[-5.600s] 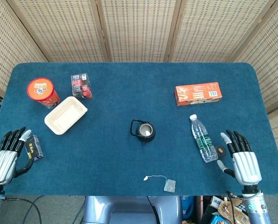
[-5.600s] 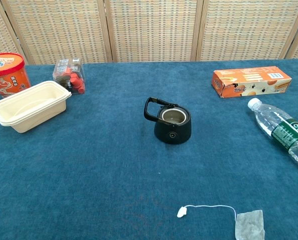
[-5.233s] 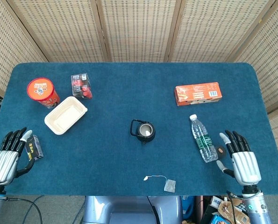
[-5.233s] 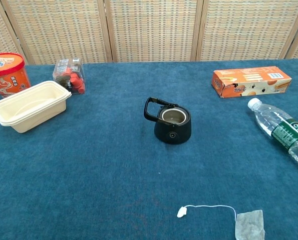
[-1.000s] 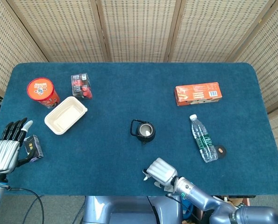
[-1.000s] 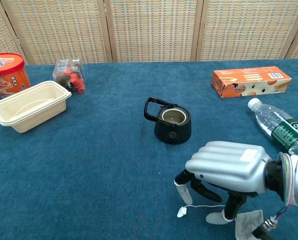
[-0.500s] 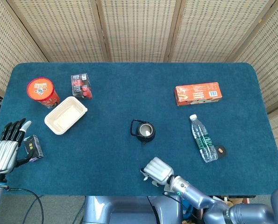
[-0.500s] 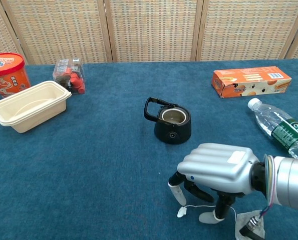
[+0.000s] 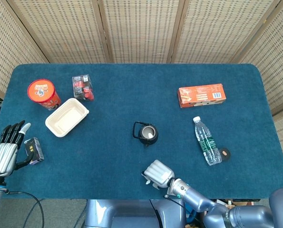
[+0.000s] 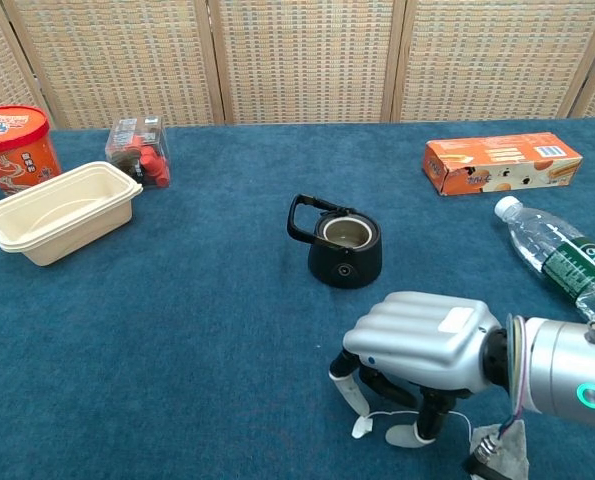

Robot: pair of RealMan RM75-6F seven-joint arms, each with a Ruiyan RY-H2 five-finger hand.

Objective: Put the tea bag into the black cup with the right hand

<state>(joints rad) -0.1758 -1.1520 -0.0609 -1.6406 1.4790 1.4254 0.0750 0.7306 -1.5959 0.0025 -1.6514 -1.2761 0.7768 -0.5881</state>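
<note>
R hand (image 10: 417, 370) is sliding further left vs a sec ago, fingers spread & curled down over tea bag (image 10: 505, 452) string, w/ nothing visibly gripped; bag is lying at near edge, right of hand. Black cup (image 10: 344, 245) sits just beyond. L hand (image 9: 4, 153), fingers apart, is idling far left.

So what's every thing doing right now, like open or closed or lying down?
black cup: upright, open top
tea bag: flat on the table, string under the right hand
right hand: over the string, fingers pointing down, grip unclear
left hand: open, beside a small box
water bottle: lying down, capped
orange box: lying, closed
white tray: open
</note>
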